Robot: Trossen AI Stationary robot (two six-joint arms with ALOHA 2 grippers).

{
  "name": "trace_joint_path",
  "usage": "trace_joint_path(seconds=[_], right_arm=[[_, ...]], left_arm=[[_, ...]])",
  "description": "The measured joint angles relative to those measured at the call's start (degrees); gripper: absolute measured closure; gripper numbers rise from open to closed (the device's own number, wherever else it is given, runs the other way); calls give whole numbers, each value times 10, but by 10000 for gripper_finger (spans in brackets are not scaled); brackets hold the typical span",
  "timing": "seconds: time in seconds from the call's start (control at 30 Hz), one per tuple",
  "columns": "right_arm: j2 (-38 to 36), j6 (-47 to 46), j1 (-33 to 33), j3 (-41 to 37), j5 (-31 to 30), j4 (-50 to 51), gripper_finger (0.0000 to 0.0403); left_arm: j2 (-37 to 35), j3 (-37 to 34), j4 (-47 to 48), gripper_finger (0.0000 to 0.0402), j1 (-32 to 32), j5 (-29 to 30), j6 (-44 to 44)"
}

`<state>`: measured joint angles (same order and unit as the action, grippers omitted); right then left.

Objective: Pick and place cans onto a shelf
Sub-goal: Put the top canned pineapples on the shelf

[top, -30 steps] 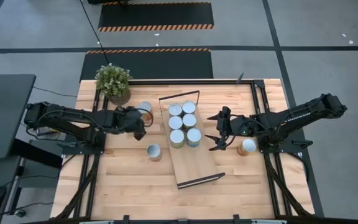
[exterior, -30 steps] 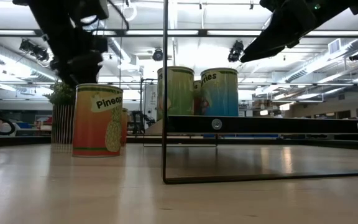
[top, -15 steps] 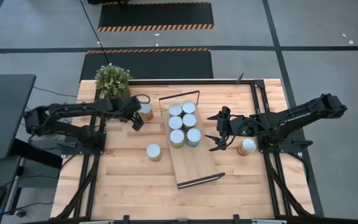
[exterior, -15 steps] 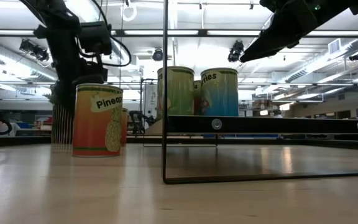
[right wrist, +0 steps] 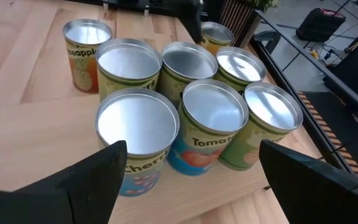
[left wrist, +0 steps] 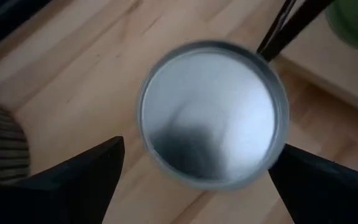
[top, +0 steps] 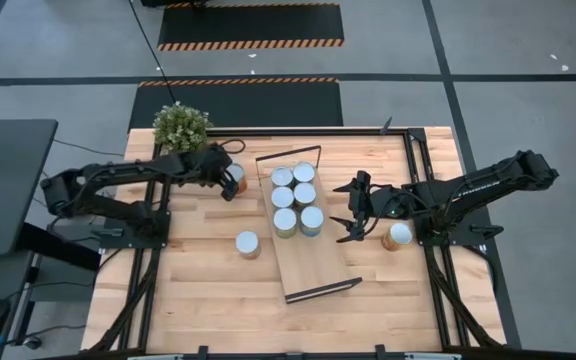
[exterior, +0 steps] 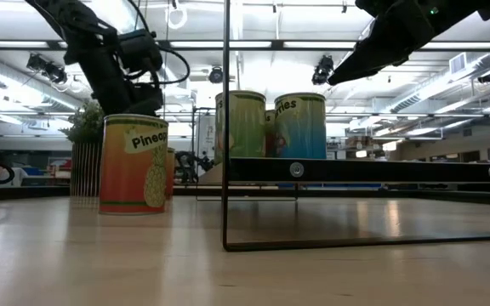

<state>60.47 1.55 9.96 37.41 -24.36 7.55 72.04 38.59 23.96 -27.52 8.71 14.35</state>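
Note:
The shelf (top: 315,262) lies slanted on the tabletop with several cans (top: 296,197) standing on its far half; they also show in the right wrist view (right wrist: 185,106). One can (top: 235,174) stands on the table next to the plant. My left gripper (top: 225,181) hovers over it, open, a finger on either side of its silvery top (left wrist: 213,112) without touching. A pineapple can (top: 248,243) stands near the shelf's left side and shows in the low view (exterior: 133,163). Another can (top: 400,235) stands on the table's right. My right gripper (top: 352,212) is open and empty beside the shelf's right side.
A potted green plant (top: 181,128) stands at the table's far left corner, close behind my left gripper. Black frame rails (top: 415,160) run along the table's sides. The shelf's near half and the table's near part are bare wood.
My left gripper has swung toward the table's far edge and a little right, from beside the shelf's left side to over the can by the plant. My right arm has kept still. No can has moved.

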Motion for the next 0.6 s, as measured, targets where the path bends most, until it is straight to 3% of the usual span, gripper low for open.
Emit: trace_joint_path(seconds=[0.3,0.6], right_arm=[[0,6,0,0,0,-6,29],[0,7,0,0,0,-6,29]], left_arm=[[64,0,-76,12,0,5,-35],[67,0,-82,31,2,6,-41]])
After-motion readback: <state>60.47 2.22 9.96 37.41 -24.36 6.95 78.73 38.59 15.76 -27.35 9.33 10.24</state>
